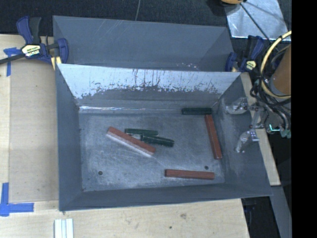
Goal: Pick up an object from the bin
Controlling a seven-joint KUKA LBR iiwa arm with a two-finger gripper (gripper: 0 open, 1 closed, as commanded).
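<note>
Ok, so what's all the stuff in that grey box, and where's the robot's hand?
bin: one, grey metal, middle of the view.
red-brown sticks: three. One slants left of centre, one runs along the right side of the floor, and one lies near the front.
dark green sticks: three. Two sit at the centre, right beside the slanting red-brown one, and one is in the back right corner.
gripper: one, silver, over the bin's right wall, fingers open with nothing between them.
arm: one, with cables, at the right edge.
</note>
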